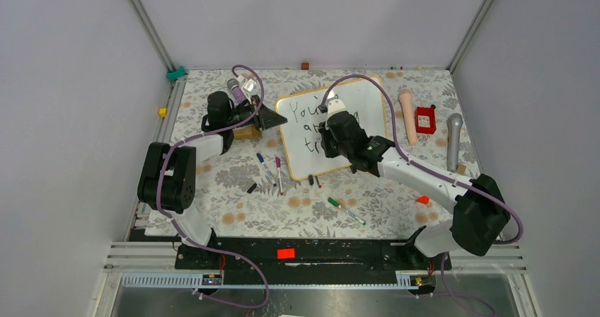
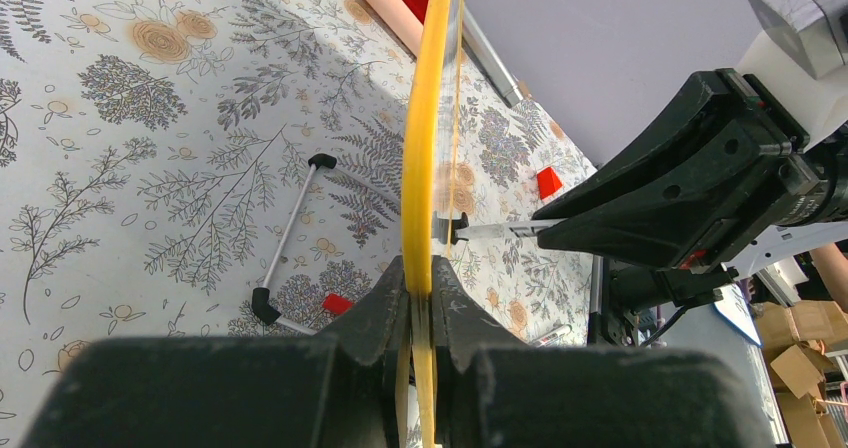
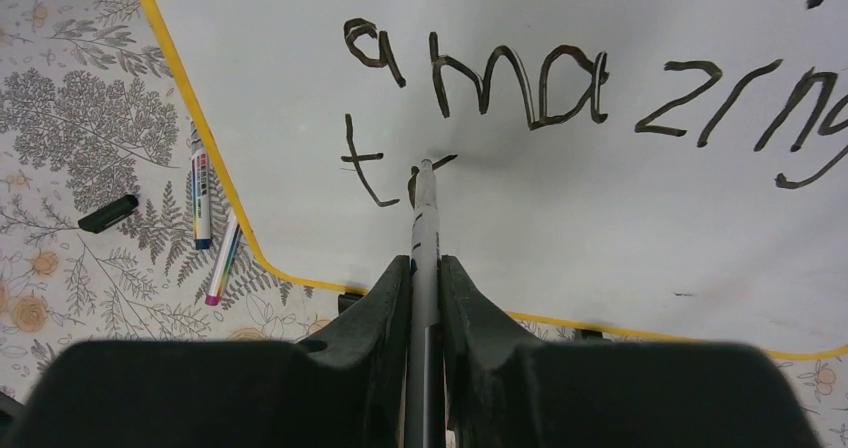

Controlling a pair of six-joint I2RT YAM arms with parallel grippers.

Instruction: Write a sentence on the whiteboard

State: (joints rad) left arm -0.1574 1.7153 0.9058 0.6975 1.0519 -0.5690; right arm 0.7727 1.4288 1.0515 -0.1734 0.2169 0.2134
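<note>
1. The risk I watch most is the board shifting. The large glossy white whiteboard with a thin yellow-orange frame (image 1: 369, 93) sits in the upper middle of the overhead frame. It is held only at its left edge, so marker pressure far from that grip could twist or slide it and bend the next stroke.
2. The thin grey marker (image 3: 425, 203) could slip back between the jaws if I press too hard. If I press too lightly, the line will skip.
3. The dark handwritten sentence (image 3: 520, 83) shows "amazing" across the top of the right wrist frame. Below it, left of centre, are a "t" and the start of the next letter. Dragging the gripper body over the fresh ink would smear it.
4. The third line begins close to the lower left rounded corner, so a downward drift could run a stroke onto the frame.
5. The right gripper (image 3: 424, 268) is clamped tight on the marker, whose tip touches the board at the unfinished letter.
6. The left gripper (image 2: 420, 278) is pinched shut on the board's yellow frame, seen edge-on in the left wrist frame.
</note>
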